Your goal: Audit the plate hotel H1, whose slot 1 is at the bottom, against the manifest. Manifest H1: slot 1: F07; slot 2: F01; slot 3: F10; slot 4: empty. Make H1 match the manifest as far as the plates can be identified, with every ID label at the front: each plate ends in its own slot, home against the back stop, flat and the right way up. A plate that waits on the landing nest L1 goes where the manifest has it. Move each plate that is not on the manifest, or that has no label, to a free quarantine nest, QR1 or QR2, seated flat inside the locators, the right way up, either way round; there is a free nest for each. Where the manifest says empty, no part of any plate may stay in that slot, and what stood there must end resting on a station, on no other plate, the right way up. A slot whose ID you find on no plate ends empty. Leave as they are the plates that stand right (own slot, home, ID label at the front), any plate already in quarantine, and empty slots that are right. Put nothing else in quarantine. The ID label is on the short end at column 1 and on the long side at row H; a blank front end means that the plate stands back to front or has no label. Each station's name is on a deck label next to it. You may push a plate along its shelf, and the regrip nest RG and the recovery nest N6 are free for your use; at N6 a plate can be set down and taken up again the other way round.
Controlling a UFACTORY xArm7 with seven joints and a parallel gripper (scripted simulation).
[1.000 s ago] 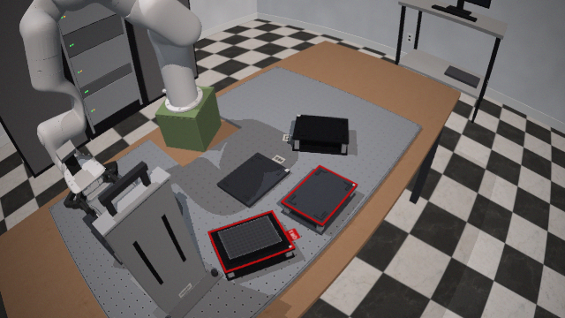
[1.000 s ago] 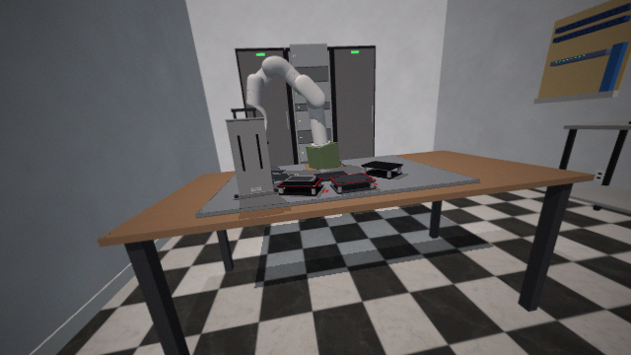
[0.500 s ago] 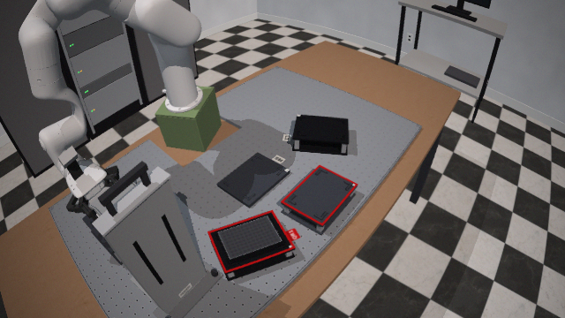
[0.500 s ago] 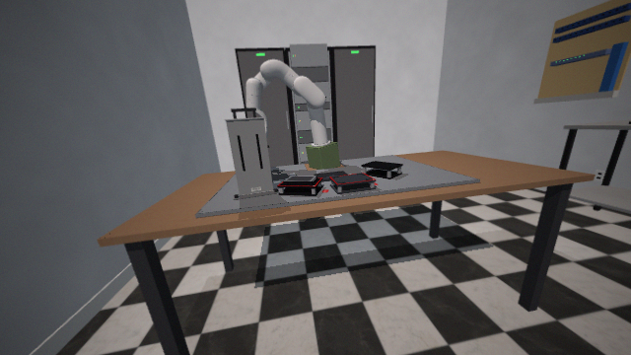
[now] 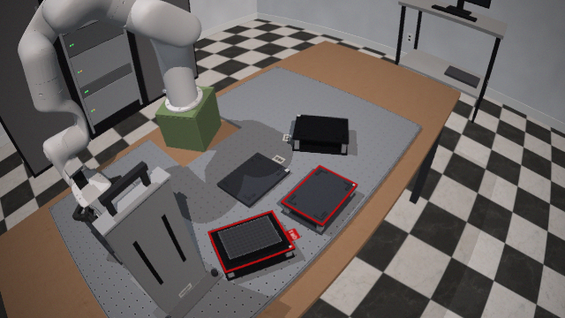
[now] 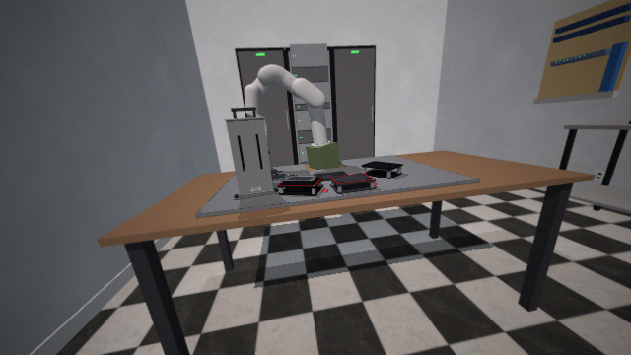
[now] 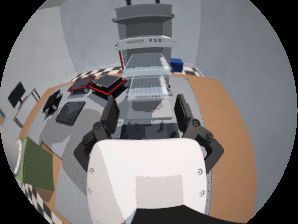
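The plate hotel H1 (image 5: 147, 230) is a grey tower with a black handle at the near left of the deck. It also shows in the exterior view (image 6: 248, 158). My gripper (image 5: 86, 209) is open at the hotel's front opening, on the side away from the top camera. In the wrist view the fingers stand wide on either side of a low shelf, and pale plates (image 7: 145, 86) sit on the shelves ahead. I can read one label ahead, F10. A plate with a well grid (image 5: 251, 240) lies in a red-framed quarantine nest.
The second red-framed quarantine nest (image 5: 319, 195) shows only a dark flat top. A flat dark nest (image 5: 253, 178) lies mid-deck, and a raised black nest (image 5: 320, 132) stands behind it. The arm's green base block (image 5: 189, 119) is at the back.
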